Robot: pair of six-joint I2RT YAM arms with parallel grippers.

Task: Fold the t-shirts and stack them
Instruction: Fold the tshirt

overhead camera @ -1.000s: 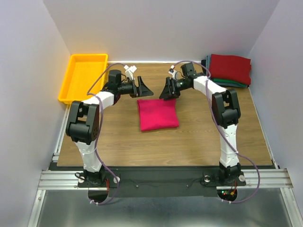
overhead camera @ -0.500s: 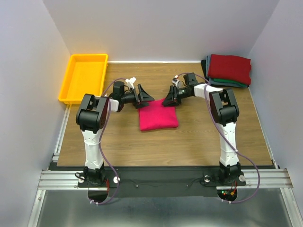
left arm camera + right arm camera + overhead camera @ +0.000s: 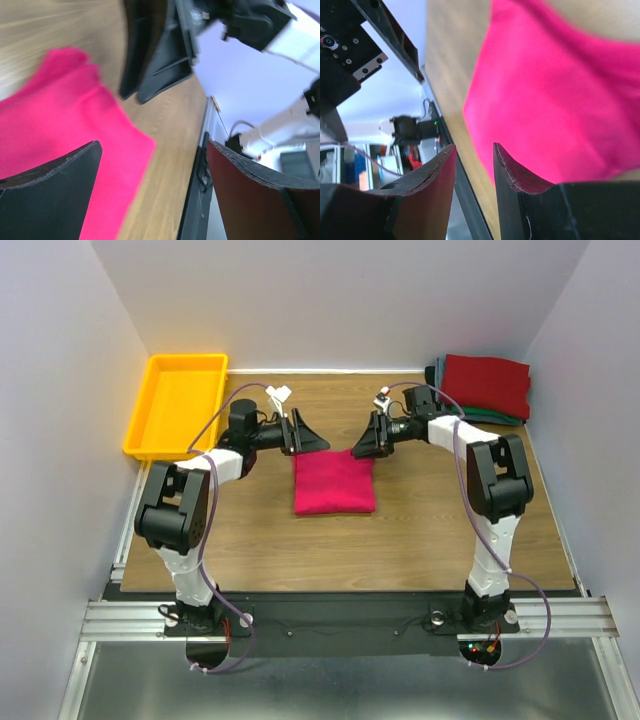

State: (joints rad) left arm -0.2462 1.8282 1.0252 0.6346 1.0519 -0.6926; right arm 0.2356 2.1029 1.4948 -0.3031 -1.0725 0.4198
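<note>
The left hand (image 3: 308, 436) hung wide open and empty at the far left corner of the folded crimson shirt (image 3: 334, 483). The right hand (image 3: 362, 443), fingers parted only a crack and gripping nothing, hovered at the far right corner. The shirt lay flat on the bench (image 3: 430, 530), its far edge between the 2 hands. The stack of folded shirts (image 3: 485, 387) sat well off beyond and right of the right hand.

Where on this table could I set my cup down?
Bare tabletop lies between the crimson shirt and the arm bases, and to the shirt's right. The back is crowded: left gripper and right gripper at the shirt's far edge, yellow tray and folded stack in the corners.
</note>
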